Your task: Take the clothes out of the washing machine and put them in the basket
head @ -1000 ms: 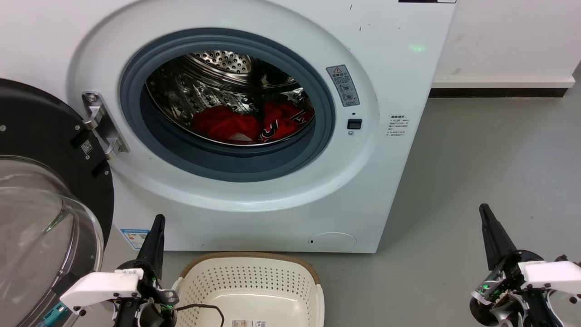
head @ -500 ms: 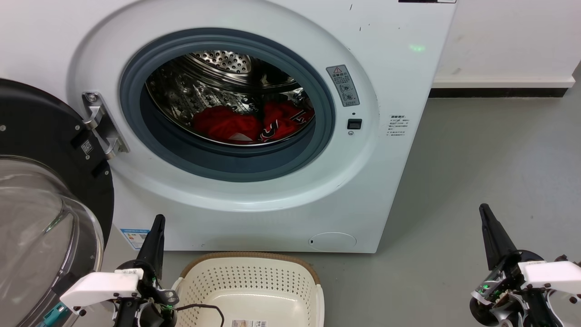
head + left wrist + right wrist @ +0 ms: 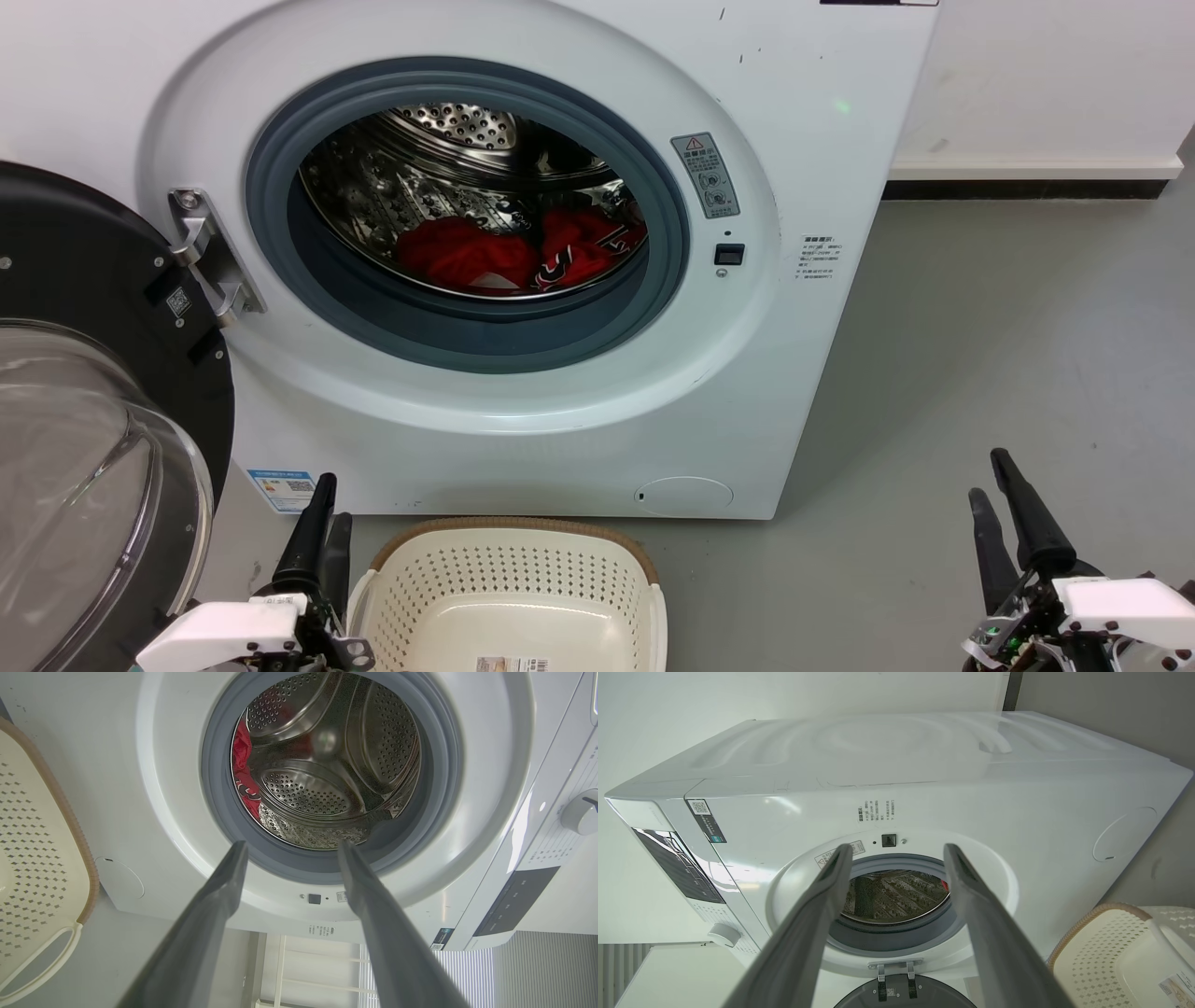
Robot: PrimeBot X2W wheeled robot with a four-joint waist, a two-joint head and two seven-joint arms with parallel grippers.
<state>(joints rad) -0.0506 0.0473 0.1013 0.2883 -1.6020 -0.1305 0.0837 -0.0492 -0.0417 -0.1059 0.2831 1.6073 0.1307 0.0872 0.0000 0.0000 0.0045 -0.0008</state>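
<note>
The washing machine [image 3: 822, 140] stands with its porthole open, and its black-rimmed glass door [image 3: 84, 448] is swung out to the left. The red clothes [image 3: 467, 257] lie bunched at the bottom of the steel drum, with the lettered jersey [image 3: 579, 252] on the right. They show in the left wrist view as a red strip [image 3: 240, 751]. The cream basket [image 3: 513, 527] sits empty on the floor before the machine. My left gripper [image 3: 333, 510] is open just left of the basket. My right gripper [image 3: 988, 474] is open over the floor at the far right. Both are well short of the porthole.
Grey floor [image 3: 1008, 355] stretches to the right of the machine up to a white wall with a dark skirting [image 3: 1022, 189]. The open door takes up the left side. The basket [image 3: 1111, 947] carries a label on its bottom.
Both grippers have sunk lower in the head view and their fingers have parted. The clothes, door and basket have not moved.
</note>
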